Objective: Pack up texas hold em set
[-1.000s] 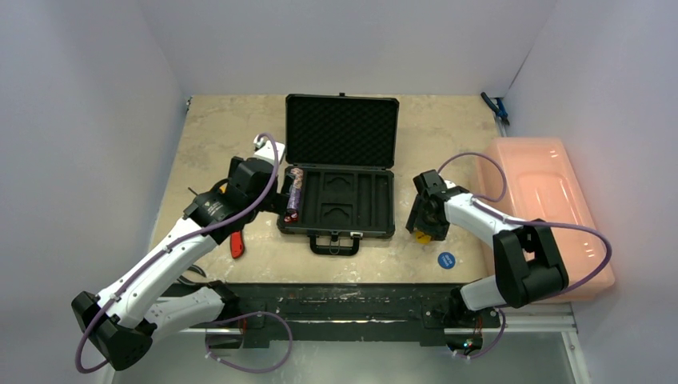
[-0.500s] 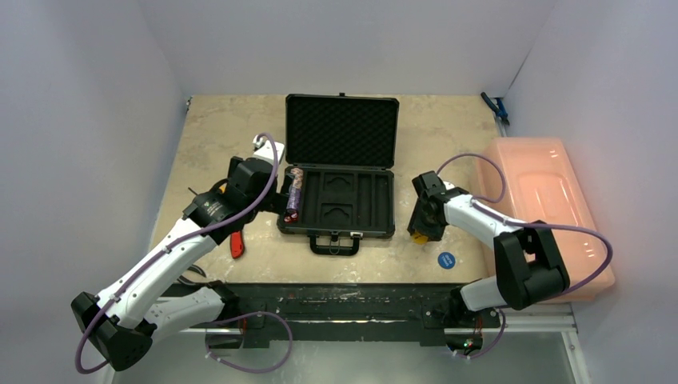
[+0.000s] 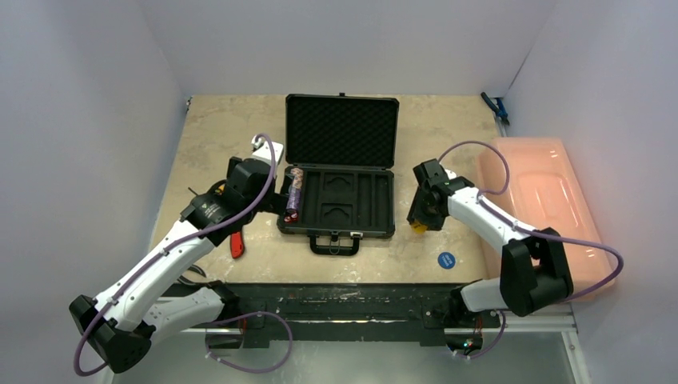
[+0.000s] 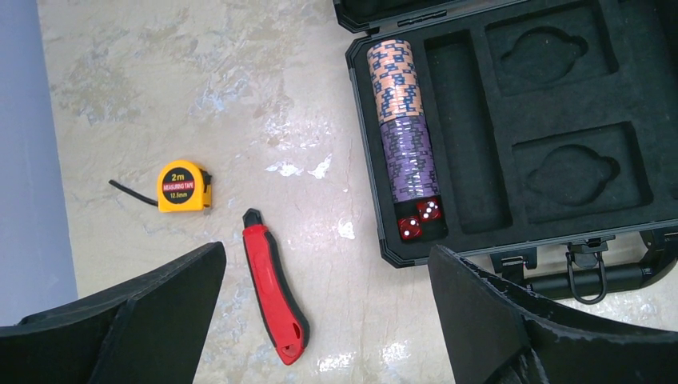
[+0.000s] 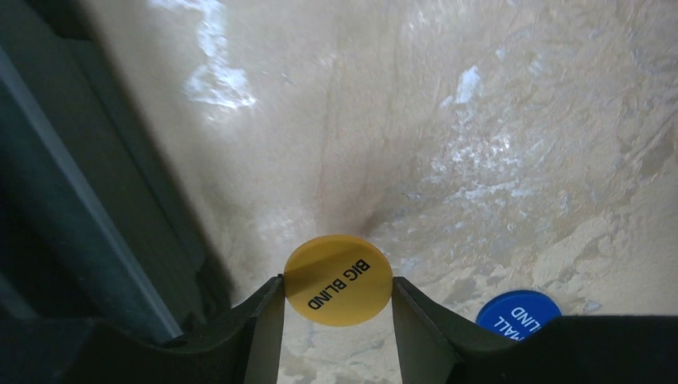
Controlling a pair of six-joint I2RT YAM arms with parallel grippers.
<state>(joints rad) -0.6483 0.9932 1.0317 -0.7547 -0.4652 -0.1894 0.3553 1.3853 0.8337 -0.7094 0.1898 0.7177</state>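
Observation:
The black briefcase (image 3: 340, 196) lies open mid-table, foam lid up. Its left tray slot holds chip stacks (image 4: 404, 116) and two red dice (image 4: 420, 218). My right gripper (image 5: 337, 298) is shut on the yellow "BIG BLIND" disc (image 5: 338, 278), held by its edges just above the table, right of the case; it shows in the top view (image 3: 421, 224). The blue disc (image 5: 518, 312) lies on the table nearby, also in the top view (image 3: 446, 259). My left gripper (image 4: 328, 320) is open and empty, left of the case above the table; it shows in the top view (image 3: 276, 192).
A red-handled knife (image 4: 274, 284) and a yellow tape measure (image 4: 183, 186) lie left of the case. A translucent pink bin (image 3: 544, 208) stands at the right. A blue-handled tool (image 3: 496, 106) lies at the back right corner.
My right gripper has lifted slightly and moved a little away from me with the yellow disc. The left arm has barely moved.

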